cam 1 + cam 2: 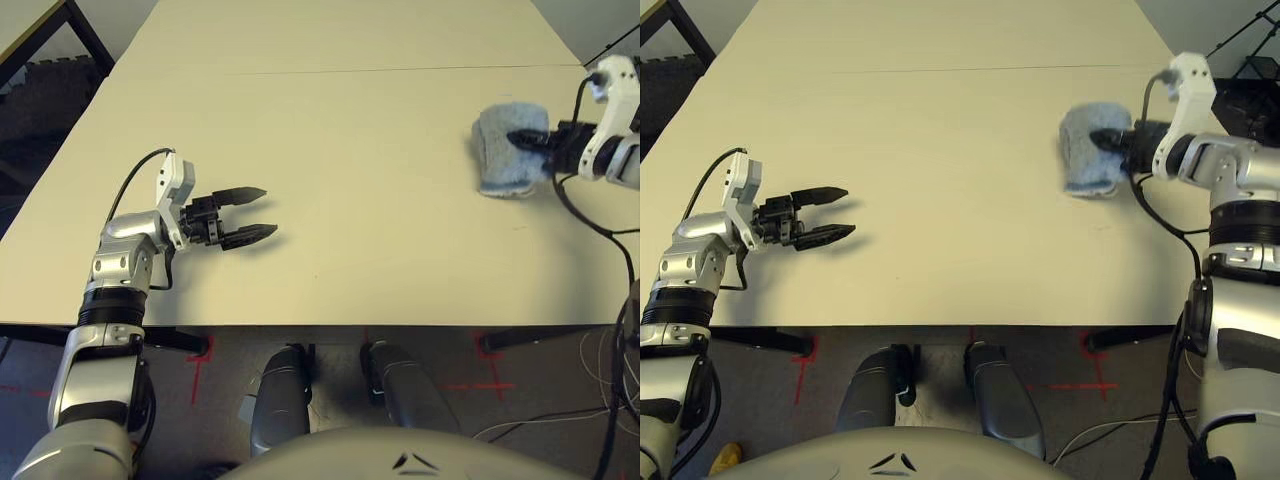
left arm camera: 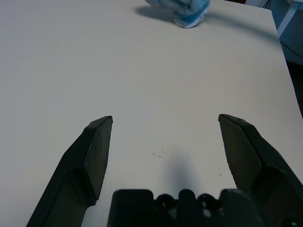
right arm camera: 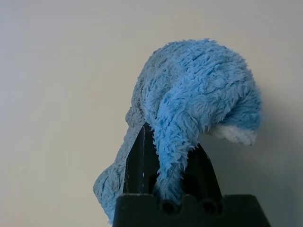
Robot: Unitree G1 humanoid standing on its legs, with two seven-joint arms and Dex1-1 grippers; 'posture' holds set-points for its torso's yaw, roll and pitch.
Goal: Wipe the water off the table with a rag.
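Light blue and fluffy, the rag (image 1: 498,165) sits at the right of the frame in my left eye view, in the grip of my right claw (image 3: 173,135). I have that claw clamped on a fold of it: in the right wrist view the cloth comes up between the two black fingers, arches over them and shows a whitish edge under its bend. Whether the rag touches the worktop (image 1: 350,150) or hangs just over it, I cannot tell.

My left claw (image 1: 271,210) is at the left of the frame in the left eye view, over the beige worktop, its fingers well apart with nothing between them. It points toward the right side of the frame. Through the left wrist camera I get a few faint brownish specks on the pale surface beyond my claw, with a soft shadow beside them.

A thin seam (image 1: 300,72) crosses the worktop near the top of the frame. Below its near edge I have dark floor (image 1: 235,375) with red marks (image 1: 197,370), and some cables (image 1: 1120,424) run at the lower right.
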